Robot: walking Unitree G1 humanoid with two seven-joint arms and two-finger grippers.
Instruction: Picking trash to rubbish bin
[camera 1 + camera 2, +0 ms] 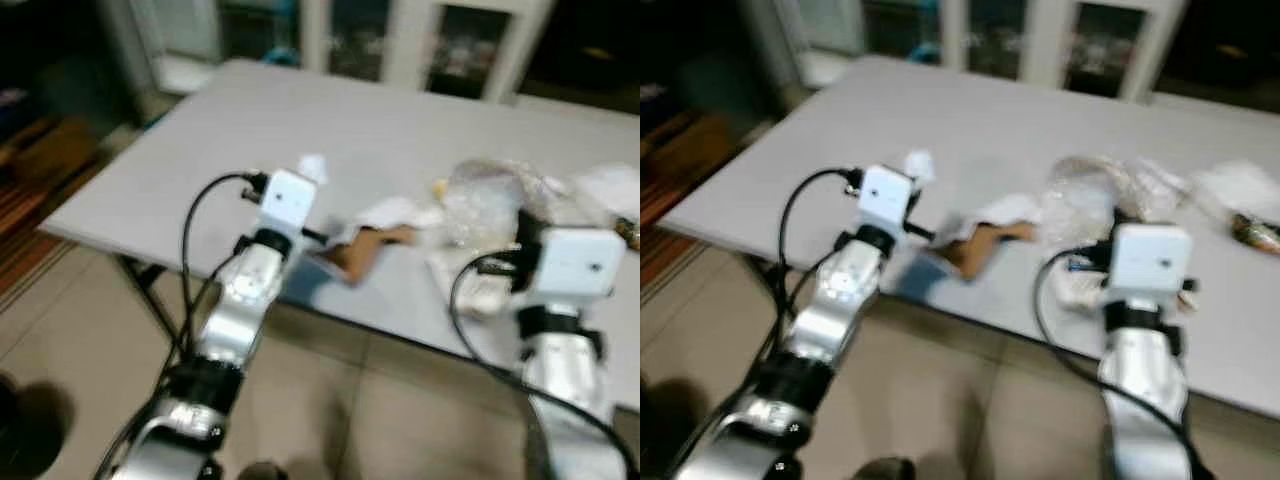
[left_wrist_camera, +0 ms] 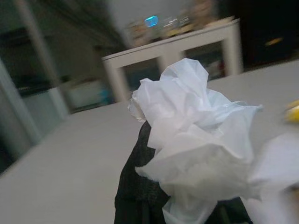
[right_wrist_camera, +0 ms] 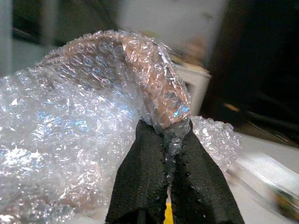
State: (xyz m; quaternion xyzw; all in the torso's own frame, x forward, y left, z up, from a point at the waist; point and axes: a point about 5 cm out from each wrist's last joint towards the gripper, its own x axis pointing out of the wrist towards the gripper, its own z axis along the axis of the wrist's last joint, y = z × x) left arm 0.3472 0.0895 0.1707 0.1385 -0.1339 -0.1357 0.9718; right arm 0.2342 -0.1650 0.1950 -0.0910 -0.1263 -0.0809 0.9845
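While both pick-ups look done, no bin reached yet, so carrying and dropping remain. Left gripper [image 2: 187, 205] jaws pinching soft crumpled white tissue [image 2: 196, 140] mid-frame; right gripper [image 3: 170, 186] jaws pressed together on glossy, knobbly bubble wrap [image 3: 79, 121]. More scraps centre-right on grey surface [image 1: 200, 150].

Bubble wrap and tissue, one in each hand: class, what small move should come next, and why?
Probably turn left towards the bin, keeping both hands raised. The right hand is pinched shut on the bubble wrap and the left hand holds the crumpled tissue, so both grasps look ready to carry binward.
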